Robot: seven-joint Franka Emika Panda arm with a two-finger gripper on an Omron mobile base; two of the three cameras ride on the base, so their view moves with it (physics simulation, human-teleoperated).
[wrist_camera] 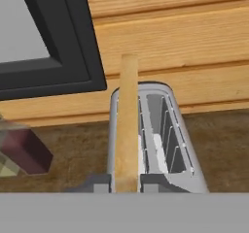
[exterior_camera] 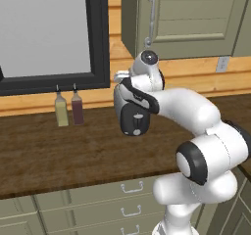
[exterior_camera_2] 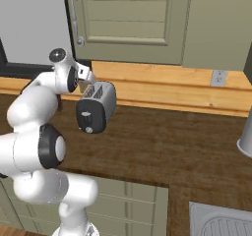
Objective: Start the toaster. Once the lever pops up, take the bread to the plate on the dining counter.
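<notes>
The silver toaster (exterior_camera_2: 101,102) stands on the dark wooden worktop near the back wall, and its black face (exterior_camera: 135,120) looks toward the base. A small light grey lever (exterior_camera_2: 86,114) sits on that face above the white dial. In the hand view my gripper (wrist_camera: 127,186) is shut on the bread (wrist_camera: 127,120), a tan slice seen edge-on. The slice hangs just above the left slot of the toaster (wrist_camera: 168,140), whose right slot is empty. My hand (exterior_camera: 143,75) hovers over the toaster's top. The plate and the dining counter are out of view.
Two slim bottles (exterior_camera: 68,110) stand left of the toaster under the black-framed window (exterior_camera: 100,38). A wall cabinet (exterior_camera_2: 133,18) hangs above. At the right are a grey cylinder (exterior_camera_2: 246,141) and a sink corner (exterior_camera_2: 221,220). Drawers (exterior_camera: 98,199) sit below the worktop.
</notes>
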